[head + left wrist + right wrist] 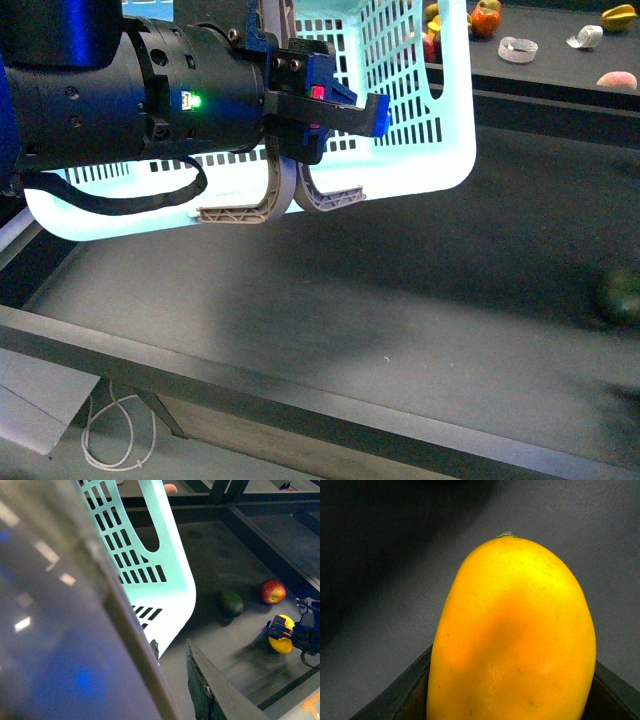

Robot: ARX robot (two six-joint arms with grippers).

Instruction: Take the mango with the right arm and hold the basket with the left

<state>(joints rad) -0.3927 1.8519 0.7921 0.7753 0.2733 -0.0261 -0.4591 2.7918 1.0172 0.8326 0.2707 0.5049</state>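
The light turquoise basket (420, 120) hangs tilted above the dark table, and its slotted wall shows in the left wrist view (165, 580). My left gripper (312, 125) is shut on the basket's two grey-brown handles (262, 205) close in front of the camera. One of its fingers (205, 685) shows in the left wrist view. The yellow mango (515, 640) fills the right wrist view, stem end pointing away, between the dark fingers (395, 700). My right gripper (286, 630) is shut on the mango (281, 641) just above the table. It is out of the front view.
A dark green round fruit (231, 602) and a red apple (272, 591) lie on the table beside the basket. The green fruit is blurred at the right edge of the front view (620, 295). More fruit (486, 18) and tape rolls (518, 49) sit on the back ledge.
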